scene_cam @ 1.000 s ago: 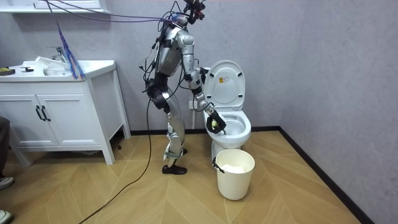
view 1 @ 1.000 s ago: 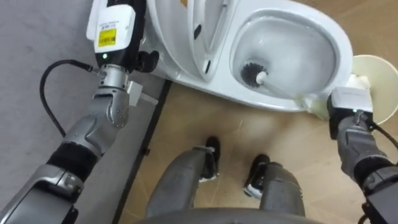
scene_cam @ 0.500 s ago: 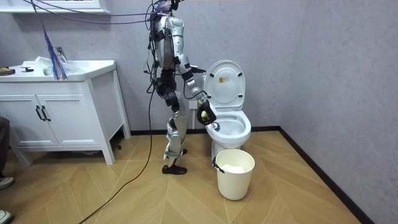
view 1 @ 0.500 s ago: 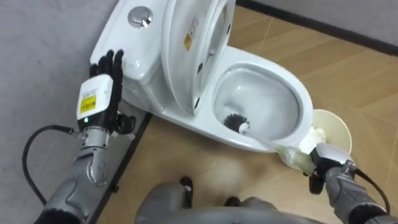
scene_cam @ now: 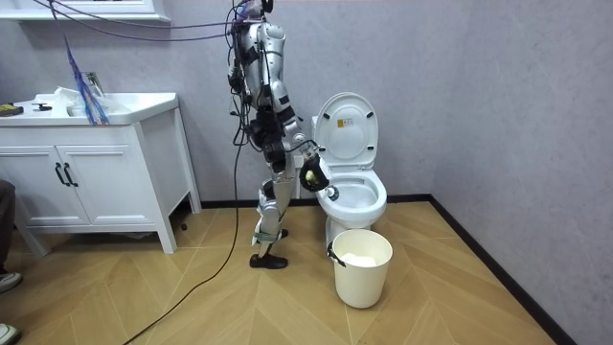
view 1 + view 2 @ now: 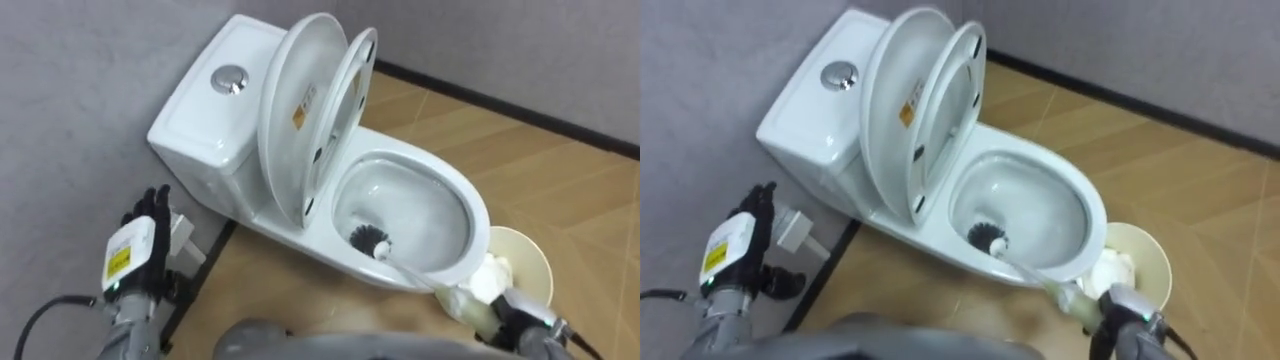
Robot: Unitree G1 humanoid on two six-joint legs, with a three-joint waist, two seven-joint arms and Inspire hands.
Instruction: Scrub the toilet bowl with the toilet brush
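Holds left fingers (image 6: 148, 208) straight and close together, pointing up, with the left hand (image 6: 130, 255) lower now and apart from the tank (image 6: 215, 110) (view itself shifted too). Stands straighter at the toilet (image 5: 356, 196) than before. Still keeps the brush (image 6: 368, 240) head down in the bowl (image 6: 425, 195). Cannot tell the right hand (image 6: 525, 322) fingers: cut off at the edge, by the bin (image 6: 525, 255).

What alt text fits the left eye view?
The toilet brush, held by the right hand at lower right, has its dark head in the open toilet bowl. The left hand hangs open near the tank.
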